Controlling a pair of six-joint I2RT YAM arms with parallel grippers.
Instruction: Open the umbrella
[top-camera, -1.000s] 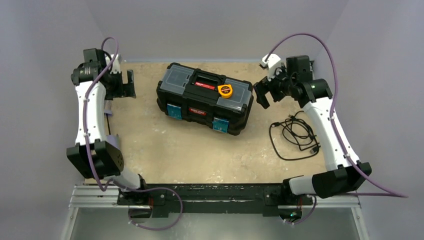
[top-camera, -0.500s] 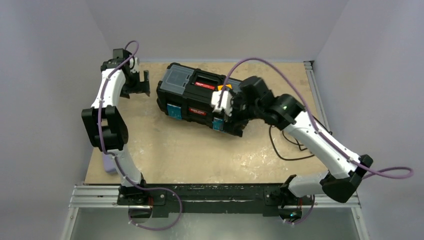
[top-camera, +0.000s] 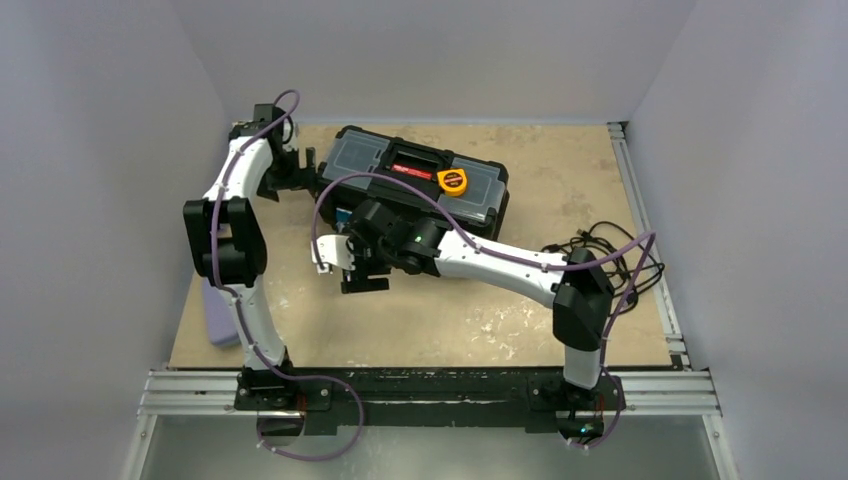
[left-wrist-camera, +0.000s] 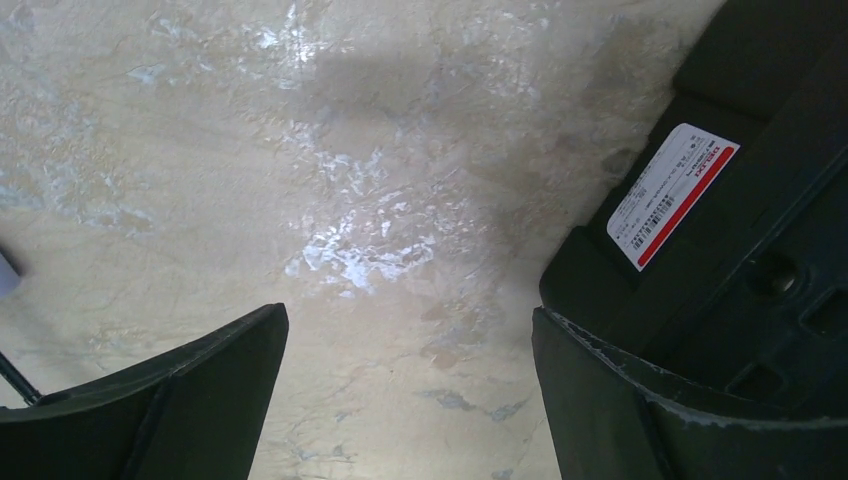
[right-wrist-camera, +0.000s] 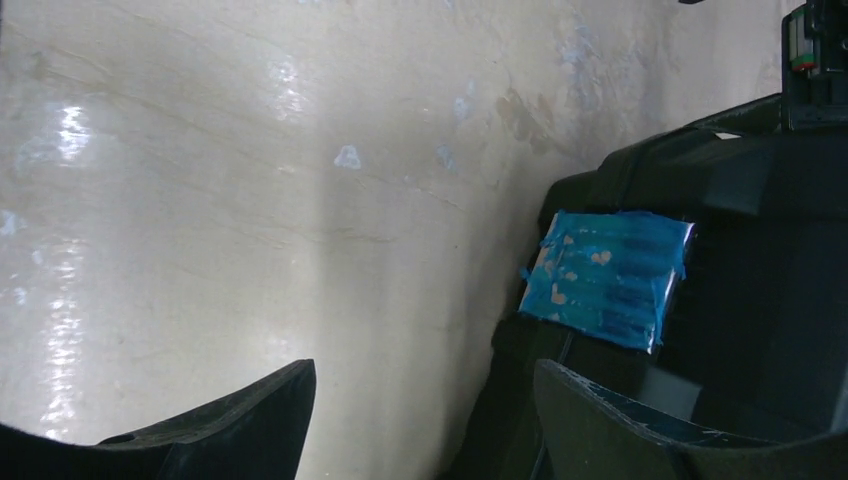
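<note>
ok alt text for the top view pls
A black toolbox sits on a tan table, with the robot's left gripper at its left end and the right gripper by its near left corner, both open. An orange tape measure lies on its lid; a black cable lies to the right.

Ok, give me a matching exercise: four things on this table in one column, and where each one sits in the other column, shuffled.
1 toolbox
2 tape measure
3 black cable
4 lavender object

A right side of the table
B on the toolbox lid
C near left edge
D far middle

Pairs: 1-D, 2-B, 3-A, 4-C
</note>
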